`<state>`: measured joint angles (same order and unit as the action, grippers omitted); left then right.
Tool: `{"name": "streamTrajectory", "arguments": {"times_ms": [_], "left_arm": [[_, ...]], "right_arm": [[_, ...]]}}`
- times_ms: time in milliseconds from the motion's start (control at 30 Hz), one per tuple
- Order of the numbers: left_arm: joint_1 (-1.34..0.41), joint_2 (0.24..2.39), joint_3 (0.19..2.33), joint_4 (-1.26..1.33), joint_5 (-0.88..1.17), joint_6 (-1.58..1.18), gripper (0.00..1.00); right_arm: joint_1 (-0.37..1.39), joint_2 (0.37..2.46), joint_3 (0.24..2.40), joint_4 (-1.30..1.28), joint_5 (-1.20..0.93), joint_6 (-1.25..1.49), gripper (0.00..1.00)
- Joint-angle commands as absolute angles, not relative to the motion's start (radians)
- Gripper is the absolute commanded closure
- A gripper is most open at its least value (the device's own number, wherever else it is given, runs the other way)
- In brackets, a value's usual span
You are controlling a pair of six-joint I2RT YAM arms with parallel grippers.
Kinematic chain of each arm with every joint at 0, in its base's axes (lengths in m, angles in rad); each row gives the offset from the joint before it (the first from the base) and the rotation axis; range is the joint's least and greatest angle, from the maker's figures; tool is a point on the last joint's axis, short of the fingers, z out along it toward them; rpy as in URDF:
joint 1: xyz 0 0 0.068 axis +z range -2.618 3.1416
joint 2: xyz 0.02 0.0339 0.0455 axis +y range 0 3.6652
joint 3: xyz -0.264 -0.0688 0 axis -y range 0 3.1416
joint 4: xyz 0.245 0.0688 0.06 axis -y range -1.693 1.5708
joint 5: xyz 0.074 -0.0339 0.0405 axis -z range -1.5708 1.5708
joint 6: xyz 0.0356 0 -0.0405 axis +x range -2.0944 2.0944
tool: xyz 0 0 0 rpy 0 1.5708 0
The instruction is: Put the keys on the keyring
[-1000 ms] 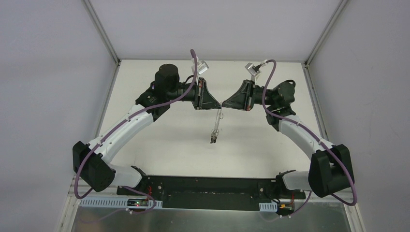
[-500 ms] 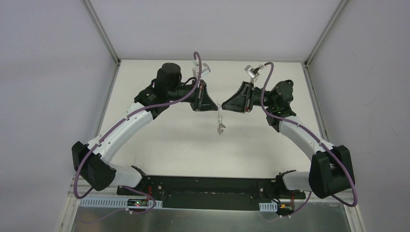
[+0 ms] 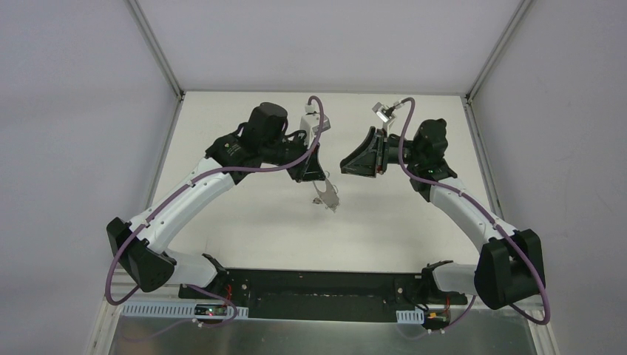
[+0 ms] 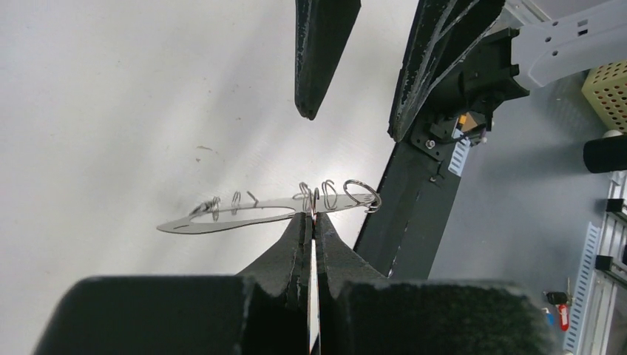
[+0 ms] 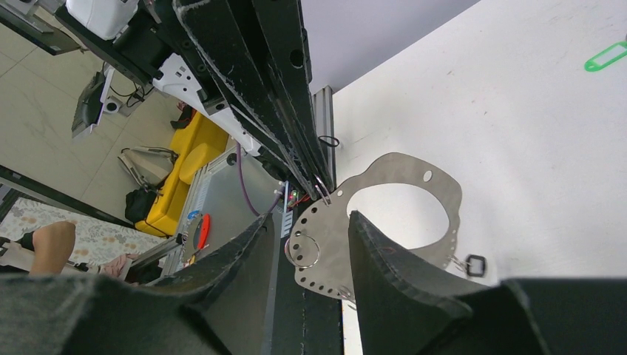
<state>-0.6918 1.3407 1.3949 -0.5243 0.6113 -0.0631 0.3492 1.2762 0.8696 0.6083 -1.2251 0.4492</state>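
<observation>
The keyring point(image 3: 325, 197) is a thin flat silver loop with small holes along its rim. It hangs over the white table from my left gripper point(image 3: 319, 180), which is shut on its edge. In the left wrist view the keyring point(image 4: 244, 217) lies edge-on across the shut left gripper point(image 4: 312, 216). My right gripper point(image 3: 342, 166) stands open a short way off it, holding nothing. In the right wrist view the keyring point(image 5: 392, 168) shows beyond the open right gripper point(image 5: 311, 216), with a small split ring point(image 5: 303, 250) and a black tag point(image 5: 475, 265). The green key point(image 5: 605, 56) lies on the table.
The right gripper's fingers point(image 4: 318, 66) hang just beyond the keyring in the left wrist view. The black base plate point(image 3: 325, 285) of both arms runs along the near table edge. Grey walls and metal posts point(image 3: 159, 52) close in the table at the back and sides.
My right gripper has opened, let go of the keyring and sunk a little. My left gripper has turned and dropped toward the near side, swinging the keyring with it.
</observation>
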Motion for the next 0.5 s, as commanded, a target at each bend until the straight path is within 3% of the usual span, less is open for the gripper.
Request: {"name": "streamTrajectory", "arguments": {"times_ms": [0, 200, 467], "left_arm": [[-0.714, 1.318, 1.438, -0.535, 0.573, -0.034, 1.0], [-0.719, 1.316, 1.416, -0.494, 0.598, -0.055, 1.0], [-0.719, 1.31, 1.356, -0.421, 0.704, -0.063, 1.0]], "right_arm": [[0.358, 1.257, 0.908, 0.615, -1.255, 0.412, 0.56], [0.377, 1.266, 0.91, 0.57, -1.247, 0.367, 0.56], [0.428, 1.278, 0.988, 0.275, -1.229, 0.102, 0.62]]}}
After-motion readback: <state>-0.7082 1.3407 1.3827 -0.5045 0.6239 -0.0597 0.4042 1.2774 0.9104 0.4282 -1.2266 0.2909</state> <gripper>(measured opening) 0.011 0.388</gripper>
